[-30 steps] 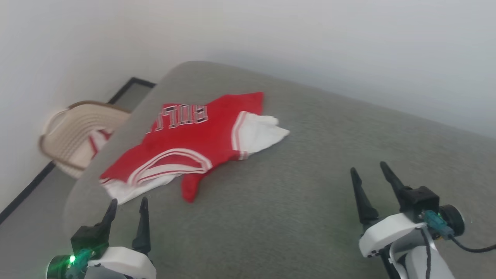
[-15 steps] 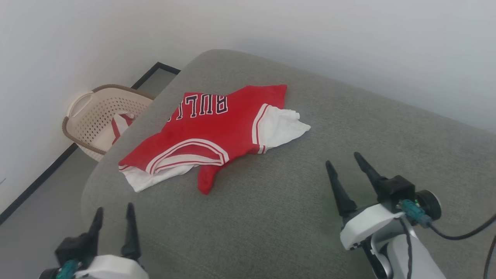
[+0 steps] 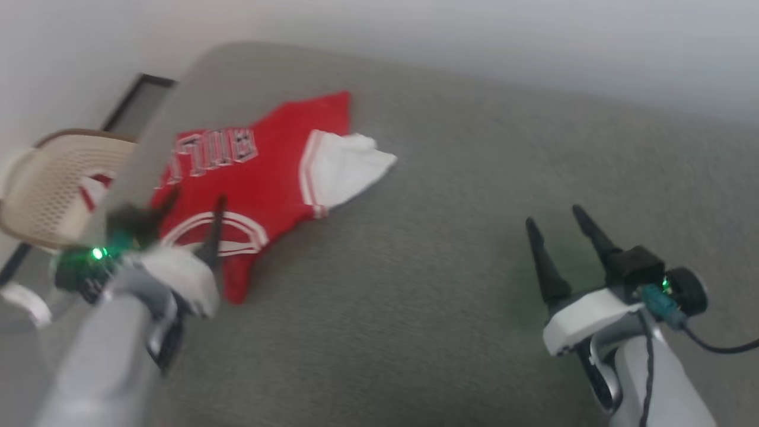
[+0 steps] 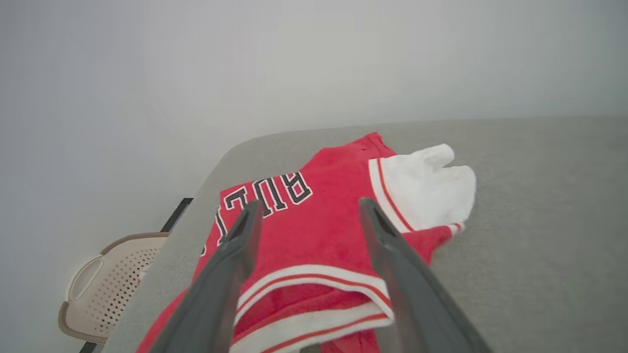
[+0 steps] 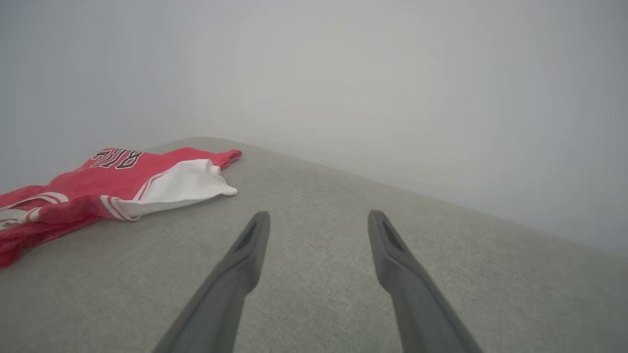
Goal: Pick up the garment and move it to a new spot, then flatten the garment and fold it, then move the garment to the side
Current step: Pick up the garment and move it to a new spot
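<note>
Two pincers stand with jaws released: the left pincer (image 4: 309, 206) is aimed at the striped collar (image 4: 314, 274) of the red shirt (image 3: 261, 178), the right pincer (image 3: 552, 216) well apart over bare cloth. Light, limp and likely to bunch, the shirt lies crumpled at the left end of the grey upholstered worktop (image 3: 415, 267); the doubled collar hem looks the surest pinch. A beige laundry basket (image 3: 53, 184) sits beyond, by a plain white wall (image 3: 474, 47).

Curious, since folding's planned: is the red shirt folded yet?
Not folded. The garment lies rumpled and skewed on the grey cushion, its white sleeve bunched up.
</note>
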Available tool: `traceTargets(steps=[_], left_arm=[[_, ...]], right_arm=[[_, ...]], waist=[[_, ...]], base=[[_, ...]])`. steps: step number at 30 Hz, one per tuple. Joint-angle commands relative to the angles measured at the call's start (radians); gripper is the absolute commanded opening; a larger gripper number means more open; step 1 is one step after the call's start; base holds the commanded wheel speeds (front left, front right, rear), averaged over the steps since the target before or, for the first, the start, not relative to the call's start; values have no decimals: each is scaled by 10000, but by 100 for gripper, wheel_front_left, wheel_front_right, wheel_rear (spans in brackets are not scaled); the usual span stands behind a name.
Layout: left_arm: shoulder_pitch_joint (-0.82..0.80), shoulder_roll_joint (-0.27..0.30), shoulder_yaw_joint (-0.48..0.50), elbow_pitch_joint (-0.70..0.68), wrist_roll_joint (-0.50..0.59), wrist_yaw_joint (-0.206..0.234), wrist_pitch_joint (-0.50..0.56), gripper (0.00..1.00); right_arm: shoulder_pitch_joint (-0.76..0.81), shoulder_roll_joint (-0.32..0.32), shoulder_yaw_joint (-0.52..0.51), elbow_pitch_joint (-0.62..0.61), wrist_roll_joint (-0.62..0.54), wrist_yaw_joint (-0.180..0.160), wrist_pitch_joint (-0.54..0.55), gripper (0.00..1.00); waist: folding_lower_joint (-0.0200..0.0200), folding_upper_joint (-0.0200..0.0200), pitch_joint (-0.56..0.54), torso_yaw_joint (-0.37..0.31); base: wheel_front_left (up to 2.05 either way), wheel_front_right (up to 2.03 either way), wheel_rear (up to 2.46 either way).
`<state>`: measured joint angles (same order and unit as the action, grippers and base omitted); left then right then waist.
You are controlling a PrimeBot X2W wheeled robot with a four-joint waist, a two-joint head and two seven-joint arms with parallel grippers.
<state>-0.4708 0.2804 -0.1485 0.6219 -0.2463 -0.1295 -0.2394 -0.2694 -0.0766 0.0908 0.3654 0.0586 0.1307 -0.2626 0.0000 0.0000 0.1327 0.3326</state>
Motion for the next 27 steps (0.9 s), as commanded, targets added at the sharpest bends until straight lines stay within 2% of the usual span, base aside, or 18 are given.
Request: traceTargets(steps=[1,5,11,16,20,22,23,24,25,27], left_arm=[[-521,265,-332,463,-512,-11,328,100],[-1817,1124,-1357,1790,-2136,-11,2032,100],[-2846,2099,-1819,3317,-4436,-12,5176,100],[-3048,2166,-2207,3662,-5998,-18,7616,100],[-2991,2183,-2518,3717,-6343,-17,8144,100],[-2943,2119,-2716,3708,-6541,-15,8256,75],[-2920,2091,-2796,3722,-6619,-15,8221,41],[-2903,2071,-2908,3670,-6611,-17,8145,26],[-2904,2078,-2986,3618,-6647,-17,7987,0],[-3017,2285,-3027,3637,-6558,-18,7369,0]], right_arm=[[-241,-15,12,-77,-76,1,-33,100],[-521,-67,-70,-181,-79,1,-33,100],[-774,34,-59,-297,-28,1,-33,100],[-1002,60,-173,-475,-93,1,-33,100],[-1188,60,-179,-576,-103,1,-33,100],[-1292,69,-162,-609,-101,1,-33,100],[-1304,78,-157,-620,-110,1,-33,100],[-1317,84,-165,-628,-120,1,-33,100],[-1328,94,-169,-639,-128,1,-33,100],[-1320,116,-210,-656,-121,1,-33,100]], waist=[[0,0,969,-978],[0,0,1519,-1597],[0,0,2030,-2367],[0,0,2614,-2749],[0,0,2932,-2871],[0,0,3051,-2953],[0,0,3066,-2981],[0,0,3070,-3002],[0,0,3062,-3018],[0,0,2999,-3036]], base=[[0,0,0],[0,0,0],[0,0,0],[0,0,0],[0,0,0],[0,0,0],[0,0,0],[0,0,0],[0,0,0],[0,0,0]])
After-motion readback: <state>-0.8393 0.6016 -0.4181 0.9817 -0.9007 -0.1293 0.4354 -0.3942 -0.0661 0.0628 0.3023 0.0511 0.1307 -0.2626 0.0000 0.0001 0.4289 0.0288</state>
